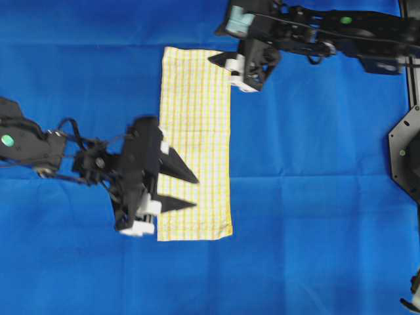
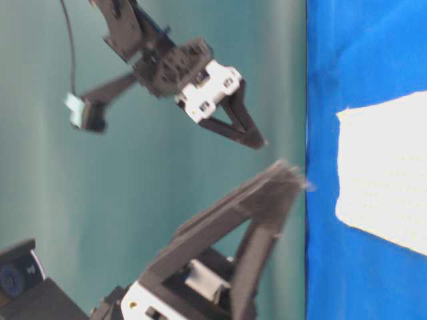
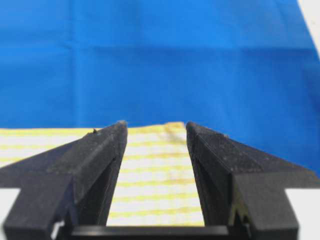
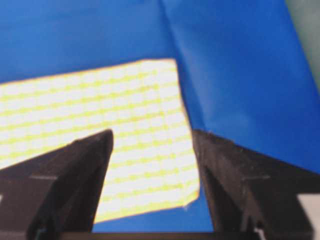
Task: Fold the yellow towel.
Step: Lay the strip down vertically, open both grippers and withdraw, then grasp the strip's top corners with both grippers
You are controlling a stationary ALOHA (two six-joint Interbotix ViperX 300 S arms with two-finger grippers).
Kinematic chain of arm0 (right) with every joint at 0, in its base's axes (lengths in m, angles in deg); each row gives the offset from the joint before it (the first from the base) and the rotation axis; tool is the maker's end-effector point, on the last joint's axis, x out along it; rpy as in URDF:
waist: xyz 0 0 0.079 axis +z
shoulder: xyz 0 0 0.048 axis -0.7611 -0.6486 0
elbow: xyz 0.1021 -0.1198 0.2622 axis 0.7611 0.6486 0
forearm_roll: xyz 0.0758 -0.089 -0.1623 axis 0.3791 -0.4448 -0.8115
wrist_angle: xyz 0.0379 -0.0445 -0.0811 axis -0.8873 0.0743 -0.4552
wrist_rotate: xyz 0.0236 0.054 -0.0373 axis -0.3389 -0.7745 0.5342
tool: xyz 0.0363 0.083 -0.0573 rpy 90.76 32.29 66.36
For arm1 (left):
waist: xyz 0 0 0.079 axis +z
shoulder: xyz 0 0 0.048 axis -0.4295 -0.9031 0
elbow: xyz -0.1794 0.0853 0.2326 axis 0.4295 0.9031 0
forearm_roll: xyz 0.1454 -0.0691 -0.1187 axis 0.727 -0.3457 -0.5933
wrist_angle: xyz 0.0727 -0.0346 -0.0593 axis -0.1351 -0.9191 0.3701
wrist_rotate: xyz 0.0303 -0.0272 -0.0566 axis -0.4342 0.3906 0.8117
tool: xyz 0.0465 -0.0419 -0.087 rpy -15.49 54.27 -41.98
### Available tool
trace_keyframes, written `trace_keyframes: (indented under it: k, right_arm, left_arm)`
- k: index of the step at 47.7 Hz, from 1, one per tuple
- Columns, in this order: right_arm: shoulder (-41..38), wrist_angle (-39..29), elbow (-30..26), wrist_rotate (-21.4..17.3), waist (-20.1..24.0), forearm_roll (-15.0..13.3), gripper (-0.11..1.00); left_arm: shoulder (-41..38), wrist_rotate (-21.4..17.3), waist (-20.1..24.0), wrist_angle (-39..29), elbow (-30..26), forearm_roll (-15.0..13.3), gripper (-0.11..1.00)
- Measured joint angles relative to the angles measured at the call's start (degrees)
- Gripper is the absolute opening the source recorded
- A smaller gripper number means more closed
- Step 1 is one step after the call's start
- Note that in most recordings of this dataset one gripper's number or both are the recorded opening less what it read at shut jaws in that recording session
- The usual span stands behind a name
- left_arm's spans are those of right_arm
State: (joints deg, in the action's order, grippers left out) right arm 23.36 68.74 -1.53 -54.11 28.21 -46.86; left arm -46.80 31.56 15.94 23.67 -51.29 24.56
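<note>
1. Here, the yellow towel [image 1: 195, 144] lies as a narrow strip at frame centre on the blue cloth [image 1: 315, 216].
2. Left gripper [image 1: 186, 190] and right gripper [image 4: 152, 150], fingers spread, hold nothing.
3. One fold looks done; next, both must grasp an end again.

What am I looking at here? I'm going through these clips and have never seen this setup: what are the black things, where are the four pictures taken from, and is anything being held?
The black things are two robot arms, each ending in a two-fingered gripper. The overhead view looks straight down: the left gripper is over the lower part of the yellow towel, the right gripper by its upper right edge. The towel lies flat as a long strip on a blue cloth covering the surface. The table-level view is shot from the side and appears turned sideways. The other two pictures come from cameras on each wrist, looking out between the fingers. Both grippers are open, above the towel; nothing is held.
</note>
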Motion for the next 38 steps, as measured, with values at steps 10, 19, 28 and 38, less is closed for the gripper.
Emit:
trace_keyframes:
  k: [10,19,28,38]
  right_arm:
    - [8.3,6.3,8.8,-0.3,1.5,0.0,0.64]
    - [15.2,10.3,15.1,-0.9,3.5,-0.1,0.64]
    - [19.2,11.1,18.2,-1.2,5.6,0.1,0.64]
    - [19.6,11.1,18.5,-1.3,6.5,0.3,0.64]
  left_arm:
    - [5.4,-0.1,5.4,0.4,4.9,0.0,0.43]
    - [9.6,-0.1,8.4,2.4,9.5,0.0,0.48]
    - [12.4,-0.1,9.2,3.3,12.4,0.0,0.53]
    - [13.2,-0.1,10.6,4.0,13.4,0.0,0.54]
